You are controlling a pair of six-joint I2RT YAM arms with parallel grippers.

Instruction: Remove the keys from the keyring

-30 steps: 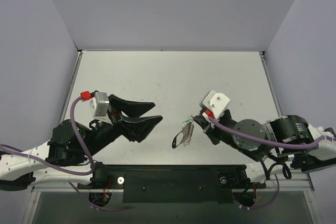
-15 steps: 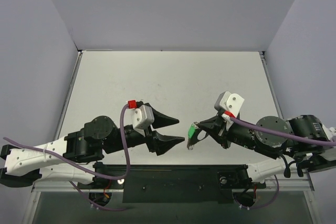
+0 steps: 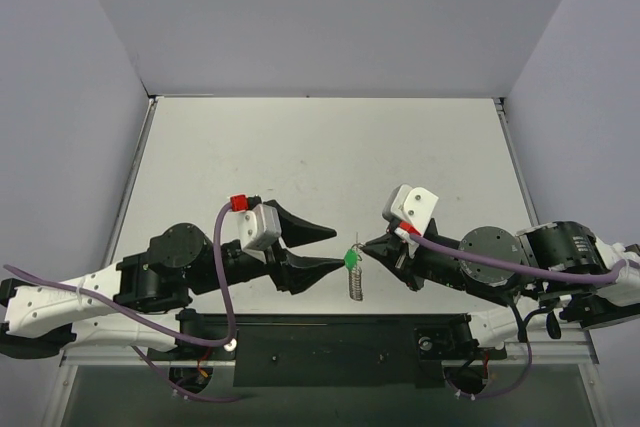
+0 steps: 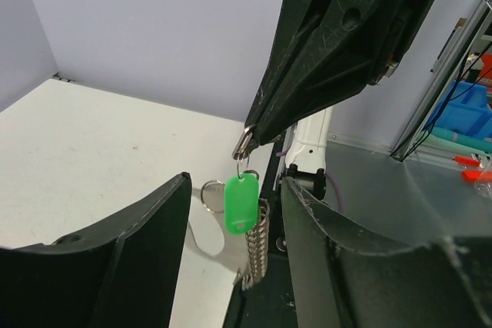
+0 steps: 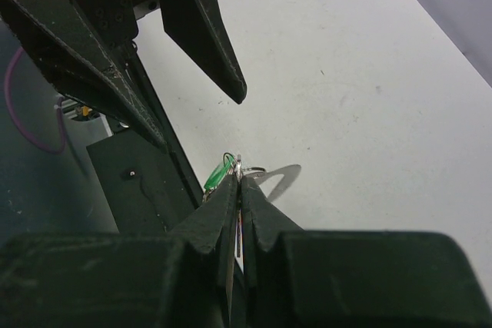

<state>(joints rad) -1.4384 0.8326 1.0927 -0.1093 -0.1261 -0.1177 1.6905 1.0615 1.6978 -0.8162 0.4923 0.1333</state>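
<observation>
Here, item by item.

- **Right gripper** [image 3: 365, 245]: jaws pressed together on the keyring's wire, holding it raised so the rest hangs free.
- **Keyring** [image 5: 239, 161]: at the right fingertips, between the two arms, over the near edge of the table [image 3: 300, 147].
- **Green tag** [image 4: 241, 203]: dangles just under the pinch.
- **Chain** [image 4: 257, 247]: hangs straight down beside the tag.
- **Keys**: too small to pick out with certainty; likely in the hanging cluster.
- **Left gripper** [image 3: 338, 247]: jaws spread wide, tips just beside the tag, straddling the cluster in its wrist view. You may judge it is placed to close on a key while the right steadies the ring.
</observation>
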